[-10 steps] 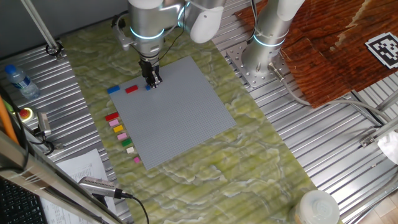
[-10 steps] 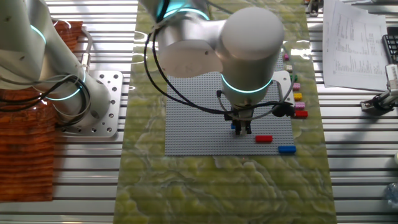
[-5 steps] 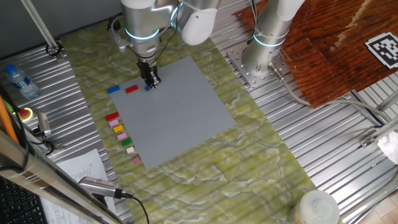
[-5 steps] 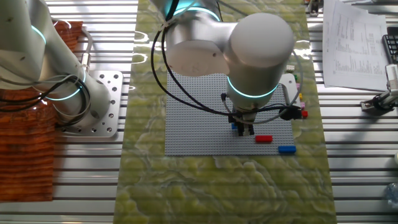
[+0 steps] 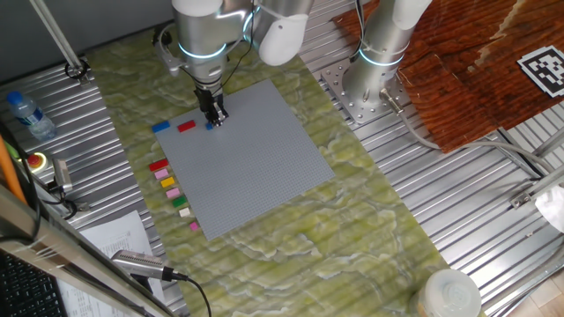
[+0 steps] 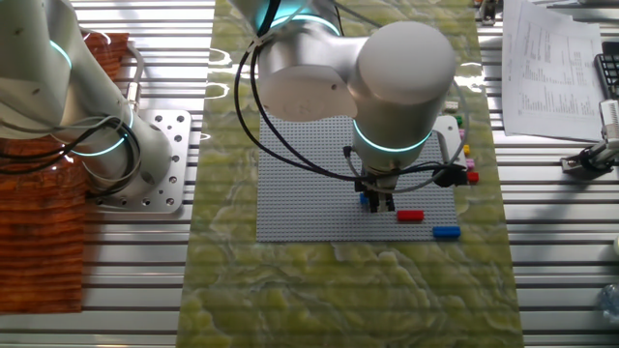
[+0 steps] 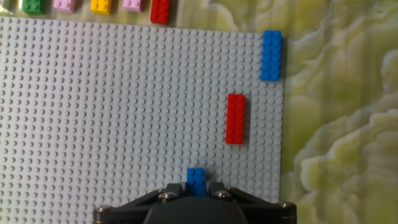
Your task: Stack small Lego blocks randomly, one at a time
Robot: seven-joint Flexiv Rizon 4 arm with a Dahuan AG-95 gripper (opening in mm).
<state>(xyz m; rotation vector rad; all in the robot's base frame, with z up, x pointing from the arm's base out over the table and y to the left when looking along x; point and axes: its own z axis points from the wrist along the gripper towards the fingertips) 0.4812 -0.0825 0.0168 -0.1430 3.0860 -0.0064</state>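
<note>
My gripper is shut on a small blue brick that rests on the grey baseplate near its edge. The same grip shows in one fixed view and in the other fixed view. A red brick lies on the plate just beyond it. A longer blue brick lies at the plate's edge. Several loose bricks, among them green, yellow and red, line the mat beside the plate's far side.
A second robot arm's base stands on a metal plate beside the mat. A water bottle, papers and a microphone lie off the mat. A white jar stands at the front.
The arm's upper body has shifted slightly to the left. The gripper has stayed down on the small blue brick at the same spot.
</note>
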